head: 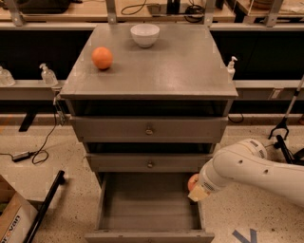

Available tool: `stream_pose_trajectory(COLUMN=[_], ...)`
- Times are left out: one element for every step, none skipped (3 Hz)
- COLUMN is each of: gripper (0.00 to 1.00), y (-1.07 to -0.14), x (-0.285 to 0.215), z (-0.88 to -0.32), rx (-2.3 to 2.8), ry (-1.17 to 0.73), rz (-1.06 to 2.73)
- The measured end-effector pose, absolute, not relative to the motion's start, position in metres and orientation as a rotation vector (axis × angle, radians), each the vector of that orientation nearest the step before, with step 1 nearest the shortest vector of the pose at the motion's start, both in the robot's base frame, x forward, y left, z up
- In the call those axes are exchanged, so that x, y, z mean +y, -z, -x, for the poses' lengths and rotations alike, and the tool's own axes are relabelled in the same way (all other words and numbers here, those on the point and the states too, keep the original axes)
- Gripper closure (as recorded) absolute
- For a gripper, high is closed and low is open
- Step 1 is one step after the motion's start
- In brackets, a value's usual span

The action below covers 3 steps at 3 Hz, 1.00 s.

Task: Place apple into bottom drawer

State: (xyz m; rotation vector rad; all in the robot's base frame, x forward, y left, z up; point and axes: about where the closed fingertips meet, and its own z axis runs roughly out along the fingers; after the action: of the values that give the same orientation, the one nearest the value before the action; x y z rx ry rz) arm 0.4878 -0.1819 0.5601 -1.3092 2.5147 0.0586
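Camera view: I see gripper (195,188) clamped on apple (192,181), over right edge of open bottom drawer (147,210).

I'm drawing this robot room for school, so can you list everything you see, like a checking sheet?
Surface: grey cabinet top holds an orange fruit and a white bowl.
Job's things: apple held over the right edge of the bottom drawer, which is pulled open.
Clutter: left pump bottle, right pump bottle, cardboard box, black pole on the floor.
Grippers: gripper at the open drawer's right side, jaws shut on the apple.
Cables: black cable on the floor, left.
Surroundings: benches behind the cabinet.
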Motion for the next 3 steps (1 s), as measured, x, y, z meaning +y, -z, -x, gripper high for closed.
stream_pose_trajectory(gripper=[1.00, 1.00, 1.00], y=[-0.543, -0.523, -0.498], x=[-0.169, -0.160, -0.151], z=[-0.496, -0.509, -0.521], rx=[2.453, 2.421, 2.422], ry=[0.017, 0.034, 0.017], rz=[1.293, 1.269, 1.274])
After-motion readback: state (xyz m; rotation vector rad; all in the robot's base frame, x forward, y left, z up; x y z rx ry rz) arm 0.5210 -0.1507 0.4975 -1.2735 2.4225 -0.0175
